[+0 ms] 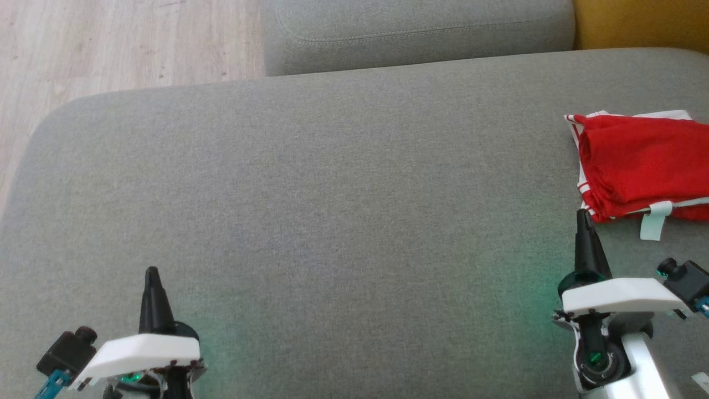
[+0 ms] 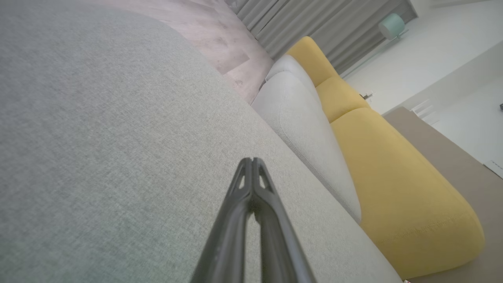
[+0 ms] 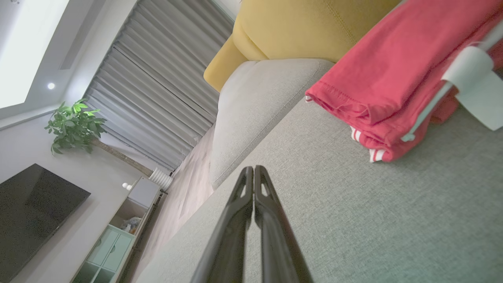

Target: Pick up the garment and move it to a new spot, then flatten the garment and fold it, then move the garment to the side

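Grey fabric seat [image 1: 332, 194] across most of the head view, broad and flat. Pale wood floor [image 1: 111, 44] at 10 o'clock, beyond the seat's rounded corner.

At 7 o'clock, left gripper [image 1: 152, 274]: dark fingers pressed together into a single point, tip aimed toward 12, nothing between them, over bare fabric, well apart from the garment. Resting on the seat or just above it, impossible to tell.

Grey back cushion [image 1: 415, 33] at 12 o'clock, yellow cushion [image 1: 642, 22] beside it at 1 o'clock.

At 4 o'clock, right gripper [image 1: 581, 216]: fingers likewise closed tight on nothing, tip just beside the garment's near left corner.

Red garment [image 1: 642, 166] at 3 o'clock, folded into a flat stack on the seat, white stripes along its left edge, a white layer peeking out at the far edge, right part cut off by the frame. Pale tag [image 1: 656, 219] hanging off its near edge onto the fabric.

Left wrist view: closed fingers rising from 6 o'clock, seat at 9, grey then yellow cushions toward 3, grey curtain [image 2: 314, 23] at 1.

Right wrist view: black screen [image 3: 31, 208] at 8 o'clock, leafy plant [image 3: 74, 125] at 9, shut finger pair at 6, folded garment at 2, a strip of grey seat visible between it and the fingertips.
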`<state>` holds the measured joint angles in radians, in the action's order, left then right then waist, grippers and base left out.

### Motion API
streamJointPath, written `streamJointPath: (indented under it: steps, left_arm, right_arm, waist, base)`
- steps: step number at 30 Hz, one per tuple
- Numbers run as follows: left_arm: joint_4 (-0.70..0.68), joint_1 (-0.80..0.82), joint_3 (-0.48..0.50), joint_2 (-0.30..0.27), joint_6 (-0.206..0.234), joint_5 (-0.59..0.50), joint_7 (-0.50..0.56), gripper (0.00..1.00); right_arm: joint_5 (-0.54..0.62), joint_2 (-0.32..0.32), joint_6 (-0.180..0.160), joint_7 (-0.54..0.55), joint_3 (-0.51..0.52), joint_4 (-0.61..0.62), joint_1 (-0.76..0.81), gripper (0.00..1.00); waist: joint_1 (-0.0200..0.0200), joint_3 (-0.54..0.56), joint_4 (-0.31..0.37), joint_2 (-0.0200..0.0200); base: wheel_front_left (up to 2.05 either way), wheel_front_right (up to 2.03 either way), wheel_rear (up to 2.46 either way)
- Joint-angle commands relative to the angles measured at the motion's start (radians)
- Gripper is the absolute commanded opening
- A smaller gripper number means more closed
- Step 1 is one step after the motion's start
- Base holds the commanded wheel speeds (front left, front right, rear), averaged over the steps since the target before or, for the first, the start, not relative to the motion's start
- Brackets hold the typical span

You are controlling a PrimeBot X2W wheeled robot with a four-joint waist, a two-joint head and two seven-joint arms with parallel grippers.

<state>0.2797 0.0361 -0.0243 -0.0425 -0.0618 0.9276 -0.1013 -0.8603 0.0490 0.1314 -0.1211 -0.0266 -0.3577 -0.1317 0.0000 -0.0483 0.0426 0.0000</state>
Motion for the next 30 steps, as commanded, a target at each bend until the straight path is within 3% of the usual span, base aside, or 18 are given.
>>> streamJointPath:
  steps: [1,30]
  left_arm:
    - [-0.034,0.05,0.031,-0.003,-0.005,0.019,0.006,0.0]
    - [-0.034,0.059,0.075,-0.005,-0.031,0.29,0.091,0.0]
  right_arm:
    - [-0.024,0.019,0.0,0.008,-0.004,0.041,-0.022,0.0]
    - [-0.332,0.022,0.0,0.09,0.041,0.071,-0.002,0.0]
  waist:
    - [0.0,0.001,-0.001,0.0]
    - [0.0,0.019,-0.018,0.0]
  base:
    - [0.0,0.0,0.0]
    - [0.0,0.0,0.0]
